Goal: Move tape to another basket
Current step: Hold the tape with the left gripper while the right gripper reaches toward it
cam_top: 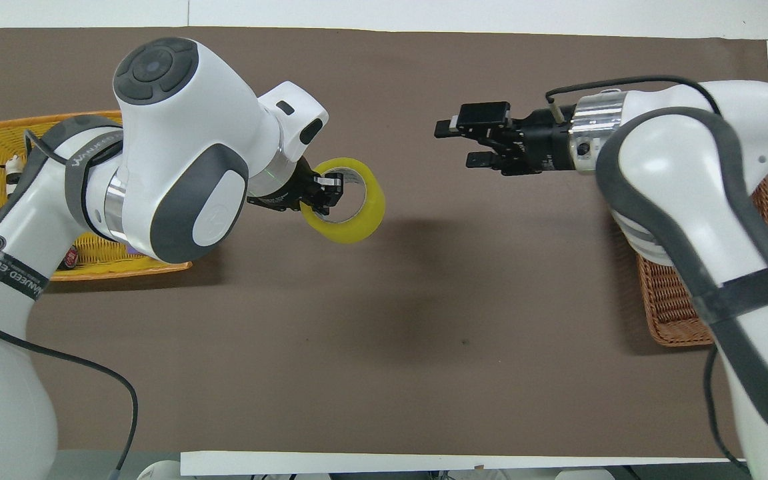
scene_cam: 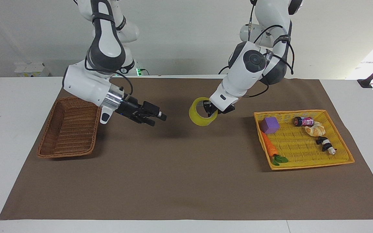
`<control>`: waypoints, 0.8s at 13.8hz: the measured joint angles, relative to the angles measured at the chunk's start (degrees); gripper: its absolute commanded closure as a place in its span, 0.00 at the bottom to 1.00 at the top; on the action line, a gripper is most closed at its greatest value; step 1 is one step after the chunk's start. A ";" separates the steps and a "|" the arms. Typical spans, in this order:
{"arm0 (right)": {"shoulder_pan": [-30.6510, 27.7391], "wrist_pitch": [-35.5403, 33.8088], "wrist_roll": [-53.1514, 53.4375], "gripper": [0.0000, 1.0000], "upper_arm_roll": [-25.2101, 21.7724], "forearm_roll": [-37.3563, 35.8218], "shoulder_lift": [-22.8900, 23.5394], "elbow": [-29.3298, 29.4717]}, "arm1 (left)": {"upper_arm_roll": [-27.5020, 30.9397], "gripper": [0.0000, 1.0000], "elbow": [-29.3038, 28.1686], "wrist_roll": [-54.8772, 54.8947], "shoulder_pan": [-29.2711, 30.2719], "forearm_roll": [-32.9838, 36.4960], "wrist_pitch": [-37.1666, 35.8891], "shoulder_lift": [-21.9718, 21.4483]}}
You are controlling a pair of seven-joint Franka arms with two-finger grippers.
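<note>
1 glossy yellow tape (scene_cam: 201,116) ring clenched in left pincer (scene_cam: 209,110); right pincer (scene_cam: 156,118) spread, aloft.

The tape (scene_cam: 201,116) hangs in the left gripper (scene_cam: 211,110) over the middle of the mat (scene_cam: 180,181), one finger inside the core. The right gripper (scene_cam: 156,117), fingers apart, is over the mat between the tape and the wicker basket (scene_cam: 68,129), which sits at the right arm's end. At the left arm's end, the tray basket (scene_cam: 342,152) holds a cube (scene_cam: 269,125), carrot (scene_cam: 269,147), can (scene_cam: 303,121), pastry (scene_cam: 315,130) and panda figure (scene_cam: 325,145).
</note>
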 measured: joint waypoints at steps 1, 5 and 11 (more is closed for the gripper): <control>1.67 0.86 0.04 0.00 0.02 1.04 0.21 -0.46 | 0.00 0.97 -0.02 0.00 0.05 0.00 0.00 0.00; 3.50 1.18 -0.02 0.00 0.01 7.84 0.30 -3.08 | 0.00 0.97 -0.05 0.00 0.09 0.00 0.00 0.00; 5.65 1.27 -0.04 0.00 -0.02 12.03 0.30 -4.07 | 0.00 0.97 -0.09 0.00 0.09 0.00 0.00 0.00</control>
